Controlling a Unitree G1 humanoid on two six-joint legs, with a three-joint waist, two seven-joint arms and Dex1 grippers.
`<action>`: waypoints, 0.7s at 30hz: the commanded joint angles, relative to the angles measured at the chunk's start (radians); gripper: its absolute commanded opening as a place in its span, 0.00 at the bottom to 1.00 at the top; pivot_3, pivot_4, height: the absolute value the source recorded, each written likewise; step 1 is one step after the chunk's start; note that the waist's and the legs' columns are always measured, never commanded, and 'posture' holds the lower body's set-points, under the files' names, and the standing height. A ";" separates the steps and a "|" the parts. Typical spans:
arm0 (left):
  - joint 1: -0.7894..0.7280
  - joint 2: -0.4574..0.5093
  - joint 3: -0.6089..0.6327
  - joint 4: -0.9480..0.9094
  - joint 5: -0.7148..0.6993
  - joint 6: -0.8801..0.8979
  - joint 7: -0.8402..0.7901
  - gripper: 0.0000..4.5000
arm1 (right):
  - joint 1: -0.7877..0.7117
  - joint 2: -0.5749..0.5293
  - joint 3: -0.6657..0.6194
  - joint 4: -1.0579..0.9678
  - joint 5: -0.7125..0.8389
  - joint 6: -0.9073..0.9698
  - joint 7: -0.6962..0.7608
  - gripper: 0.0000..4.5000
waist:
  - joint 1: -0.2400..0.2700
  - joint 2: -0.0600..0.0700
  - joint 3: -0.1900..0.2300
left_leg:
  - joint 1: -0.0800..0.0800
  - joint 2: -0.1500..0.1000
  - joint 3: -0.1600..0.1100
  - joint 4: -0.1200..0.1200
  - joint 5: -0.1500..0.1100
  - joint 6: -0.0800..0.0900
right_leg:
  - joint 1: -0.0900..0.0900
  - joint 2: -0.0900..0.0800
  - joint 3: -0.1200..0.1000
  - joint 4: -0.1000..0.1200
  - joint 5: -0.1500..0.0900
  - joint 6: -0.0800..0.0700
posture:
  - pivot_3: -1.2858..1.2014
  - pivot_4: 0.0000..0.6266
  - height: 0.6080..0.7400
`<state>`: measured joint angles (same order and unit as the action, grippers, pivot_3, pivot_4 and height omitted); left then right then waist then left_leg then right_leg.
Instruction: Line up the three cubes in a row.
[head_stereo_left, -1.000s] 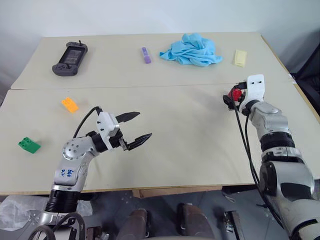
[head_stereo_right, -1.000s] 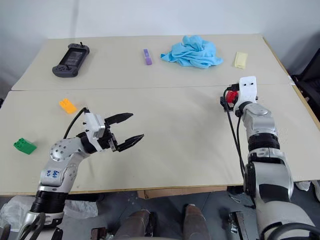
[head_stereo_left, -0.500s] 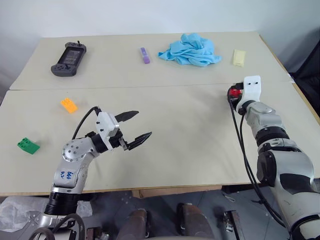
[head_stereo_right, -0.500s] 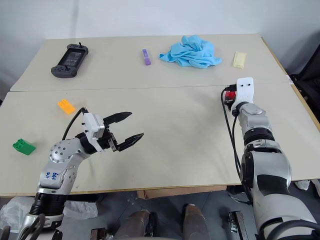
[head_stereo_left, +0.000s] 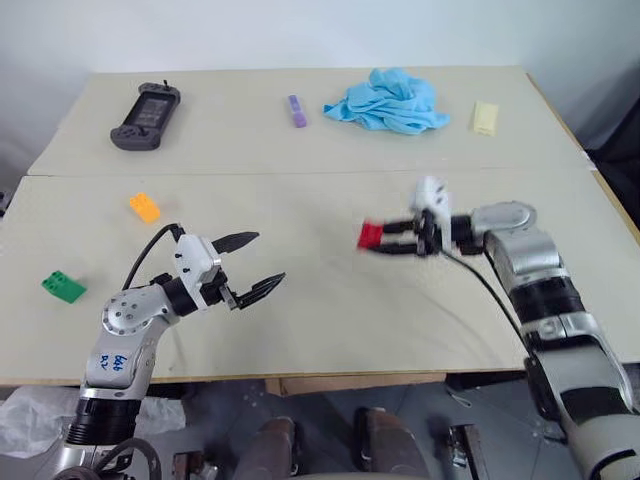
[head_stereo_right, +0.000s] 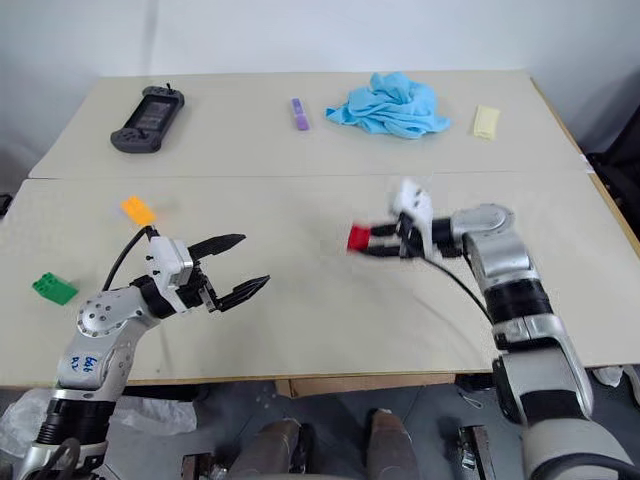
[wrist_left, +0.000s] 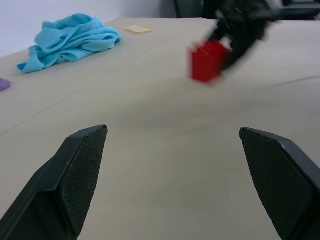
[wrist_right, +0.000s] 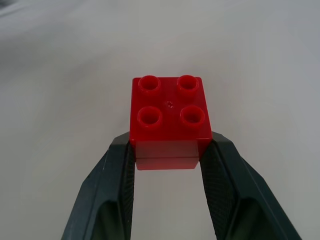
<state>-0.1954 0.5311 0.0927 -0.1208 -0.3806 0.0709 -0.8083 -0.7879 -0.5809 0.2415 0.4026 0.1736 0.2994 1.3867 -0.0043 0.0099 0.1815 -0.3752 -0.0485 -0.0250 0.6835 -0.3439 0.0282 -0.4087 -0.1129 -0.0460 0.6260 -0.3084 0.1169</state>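
Right pincer (head_stereo_left: 385, 241) clamped on small red studded plastic brick (head_stereo_left: 370, 236), mid-desk; orange brick (head_stereo_left: 144, 207) and green brick (head_stereo_left: 62, 287) well off left, nearer wide-open left pincer (head_stereo_left: 253, 264).

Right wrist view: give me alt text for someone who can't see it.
The right gripper clamps a red cube between its two black fingers, four round studs facing the camera. Behind it lies the plain beige table.
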 joint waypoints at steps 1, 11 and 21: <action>-0.006 -0.007 0.021 -0.053 -0.017 0.003 0.021 1.00 | 0.028 -0.022 0.037 -0.108 -0.027 -0.008 0.020 0.32 | 0.004 0.000 0.000 | 0.000 0.000 0.000 0.000 0.000 0.000 | 0.000 0.000 0.000 0.000 0.000 0.000 | 0.52 0.24 1.00; 0.037 0.011 0.035 -0.106 -0.038 0.048 0.009 1.00 | 0.044 0.021 -0.015 0.007 -0.049 -0.089 -0.129 0.32 | 0.001 0.000 0.000 | 0.001 0.000 -0.001 0.000 0.000 -0.001 | 0.000 0.000 -0.001 0.000 0.000 0.000 | 0.52 0.24 1.00; 0.033 0.010 0.038 -0.107 -0.036 0.059 0.006 1.00 | 0.086 -0.012 0.006 -0.031 -0.035 -0.105 -0.041 0.32 | 0.002 0.000 0.000 | 0.001 -0.001 -0.001 -0.001 0.000 -0.001 | 0.001 0.000 -0.002 0.000 0.000 0.000 | 0.52 0.24 1.00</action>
<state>-0.1532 0.5315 0.1181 -0.1884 -0.4023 0.1327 -0.8002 -0.7185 -0.5809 0.2333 0.3950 0.1365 0.1965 1.3175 -0.0021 0.0098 0.1815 -0.3744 -0.0493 -0.0263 0.6827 -0.3436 0.0277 -0.4080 -0.1131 -0.0478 0.6258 -0.3084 0.1169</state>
